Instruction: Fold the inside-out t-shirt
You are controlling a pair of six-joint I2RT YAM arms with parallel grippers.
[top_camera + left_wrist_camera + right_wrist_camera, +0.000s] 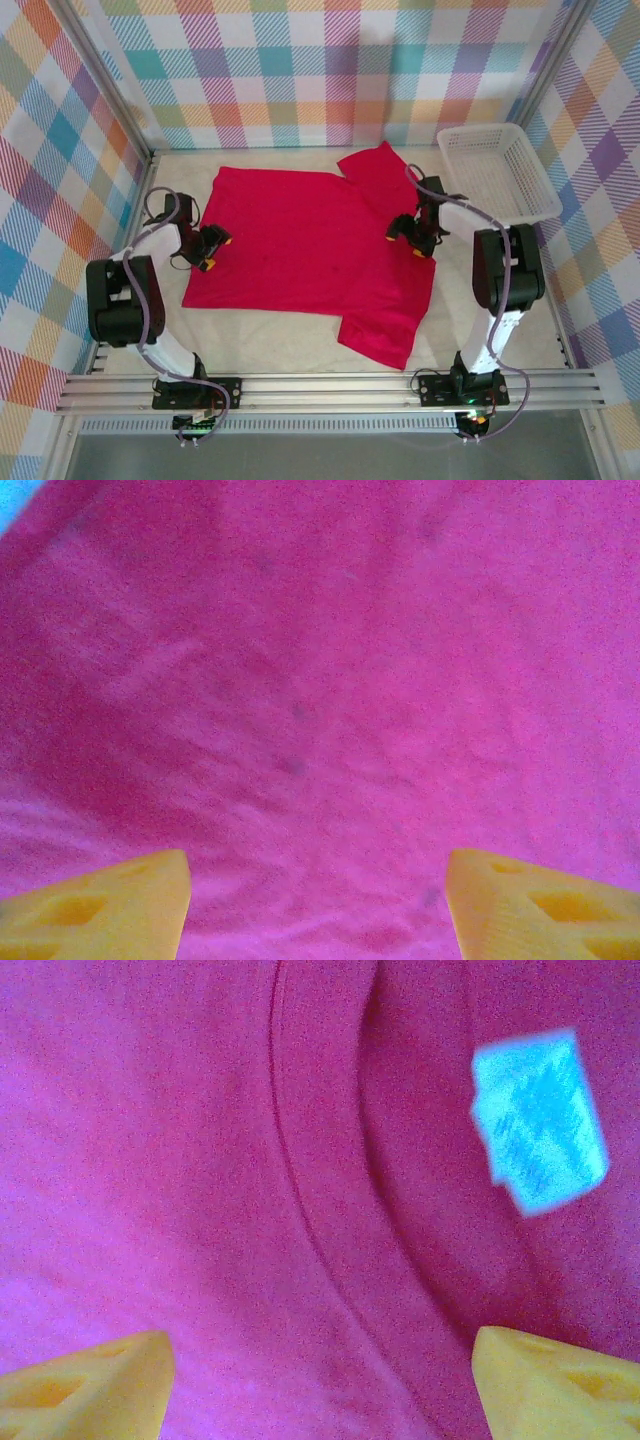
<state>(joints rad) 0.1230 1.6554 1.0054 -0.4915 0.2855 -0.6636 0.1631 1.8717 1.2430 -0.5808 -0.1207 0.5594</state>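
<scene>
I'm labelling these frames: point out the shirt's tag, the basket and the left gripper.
tag [540, 1120], right wrist view, its middle.
basket [480, 128], top external view, its far rim.
left gripper [217, 252], top external view, midway between its fingers.

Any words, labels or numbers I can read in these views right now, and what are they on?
Pale tag beside the collar seam of the red t-shirt: faint printed lines, too blurred to read.
No other writing is legible.

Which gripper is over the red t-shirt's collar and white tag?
The right gripper: between its fingers lies the collar seam, and beyond them the small white tag of the bright red fabric t-shirt; the left gripper faces plain cloth.
</scene>
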